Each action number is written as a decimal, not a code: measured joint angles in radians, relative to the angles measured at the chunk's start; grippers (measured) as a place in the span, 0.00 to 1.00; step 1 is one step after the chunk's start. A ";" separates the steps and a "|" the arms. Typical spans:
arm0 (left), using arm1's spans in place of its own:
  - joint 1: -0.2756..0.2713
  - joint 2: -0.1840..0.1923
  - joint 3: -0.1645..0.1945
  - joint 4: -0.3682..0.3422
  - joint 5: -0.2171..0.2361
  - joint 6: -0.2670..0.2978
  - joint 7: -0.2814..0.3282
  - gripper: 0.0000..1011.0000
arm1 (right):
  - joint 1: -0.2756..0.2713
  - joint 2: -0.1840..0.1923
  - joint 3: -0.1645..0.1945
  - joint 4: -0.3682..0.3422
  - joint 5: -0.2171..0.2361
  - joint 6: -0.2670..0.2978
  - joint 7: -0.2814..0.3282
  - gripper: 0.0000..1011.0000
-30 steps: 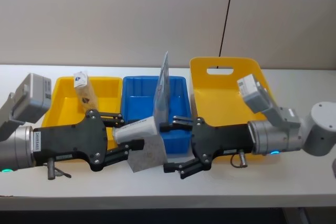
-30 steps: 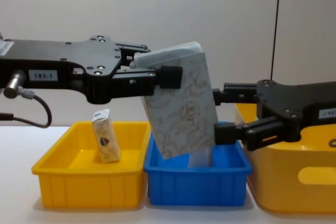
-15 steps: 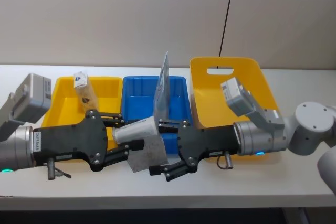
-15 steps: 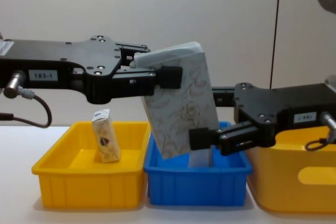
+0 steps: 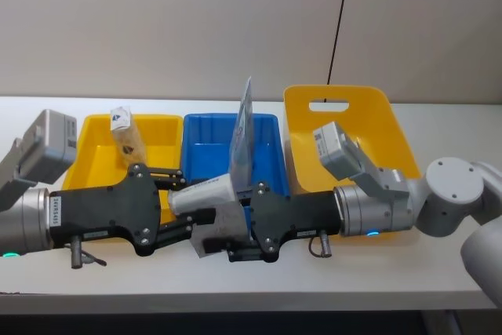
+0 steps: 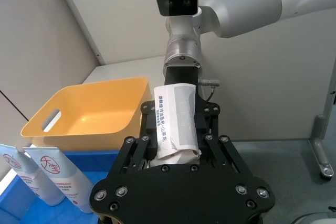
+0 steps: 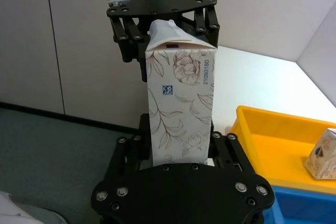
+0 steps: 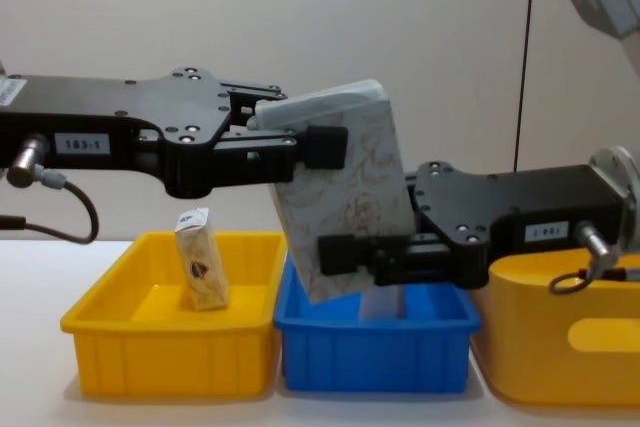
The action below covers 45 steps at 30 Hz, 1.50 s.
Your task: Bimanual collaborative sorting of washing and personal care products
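My left gripper (image 8: 320, 142) is shut on the upper end of the large white soft pack with the gold swirl pattern (image 8: 352, 182), holding it tilted above the blue bin (image 8: 375, 347). My right gripper (image 8: 338, 247) is open, one finger on each side of the pack's lower part (image 7: 181, 108). From above, the two grippers (image 5: 200, 209) (image 5: 239, 223) meet at the pack in front of the blue bin. A small beige packet (image 5: 124, 135) stands in the left yellow bin (image 5: 94, 127). Two white and pale-blue tubes stand upright in the blue bin.
A large yellow basket with a handle slot (image 5: 337, 143) stands right of the blue bin, under my right arm. The three containers sit side by side on the white table (image 5: 439, 264). A dark seam runs down the wall behind.
My right gripper has slid left from beside the pack until its fingers flank the pack's lower part. The left gripper and the pack have stayed still.
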 joint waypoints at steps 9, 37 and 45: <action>0.000 0.000 0.000 0.000 0.000 0.000 0.000 0.37 | -0.007 0.002 -0.008 -0.019 -0.002 0.004 -0.021 0.37; 0.000 0.000 0.000 0.000 0.000 0.000 0.000 0.99 | -0.050 0.072 0.006 -0.121 0.047 0.060 -0.068 0.36; 0.000 0.000 0.000 0.000 0.000 0.000 0.000 0.99 | -0.092 0.126 0.042 -0.176 0.073 0.069 -0.106 0.36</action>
